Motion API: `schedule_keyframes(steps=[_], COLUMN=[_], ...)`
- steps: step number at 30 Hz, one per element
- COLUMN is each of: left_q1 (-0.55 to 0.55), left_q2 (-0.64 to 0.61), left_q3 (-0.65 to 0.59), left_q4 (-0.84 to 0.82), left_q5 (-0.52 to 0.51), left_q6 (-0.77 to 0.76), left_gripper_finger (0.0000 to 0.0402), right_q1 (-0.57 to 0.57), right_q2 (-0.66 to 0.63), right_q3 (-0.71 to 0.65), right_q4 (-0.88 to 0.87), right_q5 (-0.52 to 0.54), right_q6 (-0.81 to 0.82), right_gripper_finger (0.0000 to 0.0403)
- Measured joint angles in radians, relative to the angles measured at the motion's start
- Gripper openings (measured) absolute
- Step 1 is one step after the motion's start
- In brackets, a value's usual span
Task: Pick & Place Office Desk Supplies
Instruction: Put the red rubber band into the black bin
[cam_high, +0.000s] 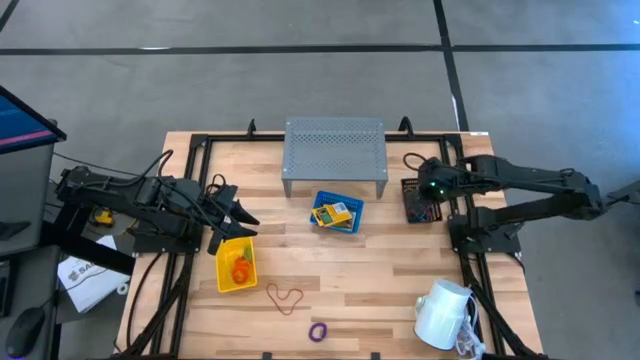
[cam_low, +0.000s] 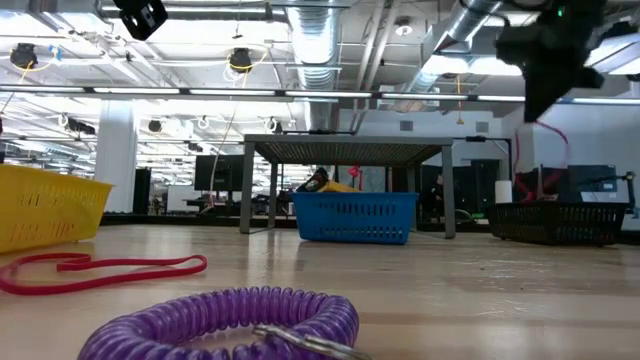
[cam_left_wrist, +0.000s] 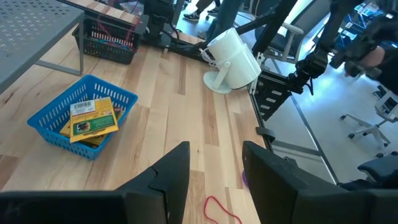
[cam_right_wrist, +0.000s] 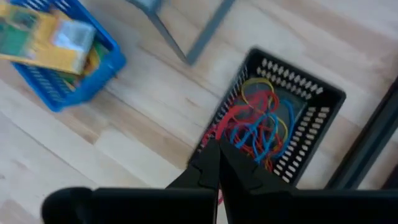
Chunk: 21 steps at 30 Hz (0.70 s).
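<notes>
My left gripper (cam_high: 238, 214) hangs open and empty above the far end of the yellow bin (cam_high: 236, 266), which holds orange loops; its fingers (cam_left_wrist: 177, 168) frame bare wood. The blue bin (cam_high: 337, 213) with yellow printed packets (cam_left_wrist: 87, 119) stands mid-table. My right gripper (cam_right_wrist: 219, 169) is shut, tipped down over the near edge of the black mesh bin (cam_right_wrist: 283, 121), which is filled with red, blue and yellow loops. A thin red loop hangs from its fingers. A red loop (cam_high: 284, 296) and a purple coiled loop (cam_high: 318, 331) lie flat on the wood near the front edge.
The grey perforated riser (cam_high: 335, 150) stands on its legs at the table's far middle, behind the blue bin. A white cylinder on a round base stands at the front right corner. Black frame rails (cam_high: 470, 250) run along both table sides.
</notes>
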Motion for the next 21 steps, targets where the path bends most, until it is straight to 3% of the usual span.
schedule_keyframes(steps=[16,21], left_q1=[0.000,0.000], left_q2=[0.000,0.000], left_q3=[0.000,0.000], left_q4=[0.000,0.000], left_q5=[0.000,0.000], left_q6=[-0.009,-0.009], left_gripper_finger=[0.0143,0.0143], right_q1=[-0.150,-0.196], right_q2=[0.010,0.010], right_q3=[-0.189,-0.198], right_q4=[0.096,0.096], right_q5=[-0.067,-0.098], right_q6=[-0.109,-0.144], right_gripper_finger=[0.0001,0.0033])
